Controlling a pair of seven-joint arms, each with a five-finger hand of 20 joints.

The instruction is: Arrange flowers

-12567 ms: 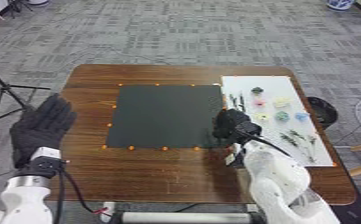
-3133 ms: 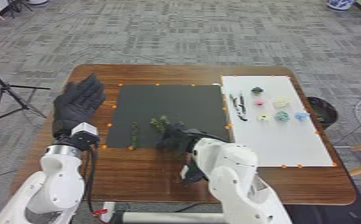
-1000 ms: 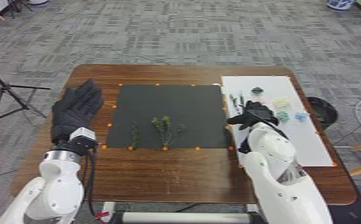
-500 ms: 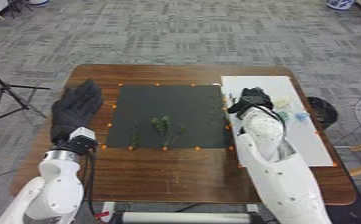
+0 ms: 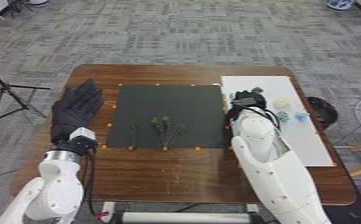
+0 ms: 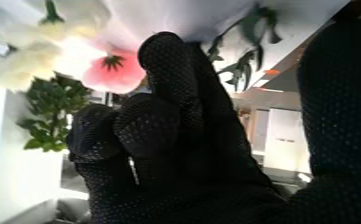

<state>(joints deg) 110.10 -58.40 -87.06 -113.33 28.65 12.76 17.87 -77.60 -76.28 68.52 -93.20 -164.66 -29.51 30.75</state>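
In the head view, my right hand [image 5: 247, 100] is over the left part of the white board [image 5: 305, 145], its thumb apart from the fingers. My left hand [image 5: 76, 107] is held flat and open left of the black board [image 5: 163, 100]. Green sprigs [image 5: 163, 131] and a thin green stem [image 5: 134, 134] lie on the black board's near part. A cream flower [image 5: 281, 102], a teal flower [image 5: 283, 116] and a blue flower [image 5: 302, 117] lie on the white board. The right wrist view has my right hand [image 6: 185, 165] with a pink flower [image 6: 114, 71] and dark leaves [image 6: 244, 47] beyond its fingertips.
Orange markers dot the edges of both boards on the brown table [image 5: 159, 175]. A black bin [image 5: 321, 111] stands on the floor beyond the table's right edge, and a black tripod [image 5: 5, 87] stands at the left.
Green sprigs that lay on the white board are now on the black board. My right hand has gone from the black board back to the white board and lately moved a little to the left.
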